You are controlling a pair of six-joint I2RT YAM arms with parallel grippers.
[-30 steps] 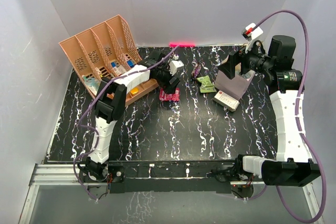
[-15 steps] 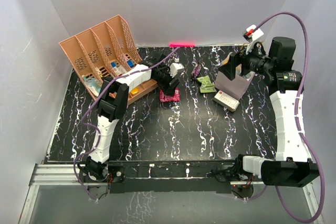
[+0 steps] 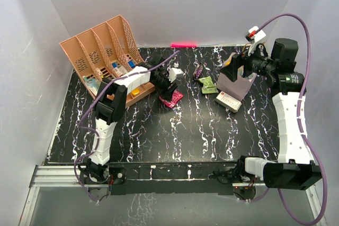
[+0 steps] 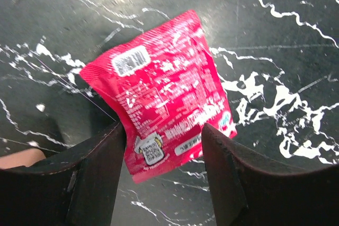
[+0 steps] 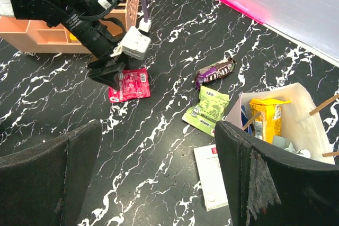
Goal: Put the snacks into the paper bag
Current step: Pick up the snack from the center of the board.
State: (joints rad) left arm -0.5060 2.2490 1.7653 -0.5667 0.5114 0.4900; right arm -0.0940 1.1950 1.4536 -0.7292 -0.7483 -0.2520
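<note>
A pink snack packet lies on the black marbled table, left of centre. My left gripper straddles its near end, jaws half closed with a finger at each side edge; I cannot make out a firm pinch. A purple bar and a green packet lie between it and the paper bag. The bag stands open with a yellow packet inside. My right gripper hangs wide open beside the bag's mouth, holding nothing.
A peach slotted organiser stands at the back left, close behind my left arm. A white box with a red mark lies in front of the bag. White walls close the table in, with a pink strip at the back edge.
My left gripper's jaws have narrowed around the pink packet, which has turned slightly on the table. The right arm has hardly moved.
</note>
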